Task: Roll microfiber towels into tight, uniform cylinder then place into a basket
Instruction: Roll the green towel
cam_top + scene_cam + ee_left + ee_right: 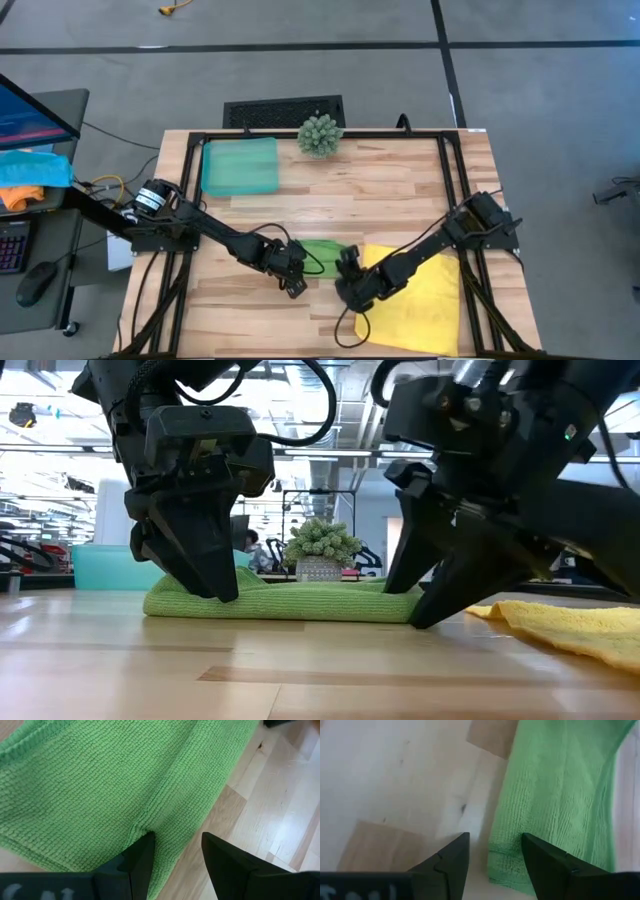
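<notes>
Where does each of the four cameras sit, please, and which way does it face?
High view: overhead, straight down on the wooden table; both arms show.
Low view: at tabletop height, level across the folded leaf-green microfiber towel; both grippers stand on its ends.
Left wrist view: past the left gripper, open, onto the towel.
Right wrist view: past the right gripper, open, at the towel's edge.
All four share the green towel.

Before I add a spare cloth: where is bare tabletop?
Free: the wood between the basket and left arm, and right of the plant. Crowded: front middle, both hands at the green towel, yellow towel beside.
</notes>
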Available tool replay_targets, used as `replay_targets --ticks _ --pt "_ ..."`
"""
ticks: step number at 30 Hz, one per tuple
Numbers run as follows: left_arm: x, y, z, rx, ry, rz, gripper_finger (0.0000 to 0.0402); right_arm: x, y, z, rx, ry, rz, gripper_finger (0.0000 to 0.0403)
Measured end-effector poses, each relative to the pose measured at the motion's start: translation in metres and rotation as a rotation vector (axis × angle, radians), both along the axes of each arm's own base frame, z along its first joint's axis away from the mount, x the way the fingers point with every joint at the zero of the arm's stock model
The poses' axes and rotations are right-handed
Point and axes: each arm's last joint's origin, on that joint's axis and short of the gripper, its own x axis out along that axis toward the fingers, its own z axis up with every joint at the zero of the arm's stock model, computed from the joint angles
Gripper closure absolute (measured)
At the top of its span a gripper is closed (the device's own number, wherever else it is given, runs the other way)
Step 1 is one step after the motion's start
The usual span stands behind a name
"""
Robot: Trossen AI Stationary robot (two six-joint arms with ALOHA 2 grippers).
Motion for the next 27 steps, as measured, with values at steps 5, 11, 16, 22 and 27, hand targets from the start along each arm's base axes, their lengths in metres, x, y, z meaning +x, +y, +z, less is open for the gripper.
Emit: replay_targets --ticks 5,11,16,22,27 --pt "0.0 0.0 0.0 0.004 0.001 -0.007 0.0237 0.002 -0.005 0.0 0.041 -0.007 -0.08 0.0201" --pt "0.0 0.0 0.0 0.04 -0.003 -0.086 0.0237 0.006 -0.014 -0.007 0.087 0.008 -0.166 0.0235" --pt "-0.001 -0.002 0.0 0.126 -0.02 -0.17 0.0237 0.009 -0.018 -0.01 0.129 0.017 -0.191 0.0303" --pt "-0.005 -0.011 0.001 0.246 -0.055 -0.223 0.0237 0.012 -0.021 -0.011 0.125 0.0 -0.203 0.0383" --pt "-0.014 -0.022 0.006 0.344 -0.078 -0.27 0.0237 0.013 -0.024 -0.011 0.133 0.005 -0.209 0.0381"
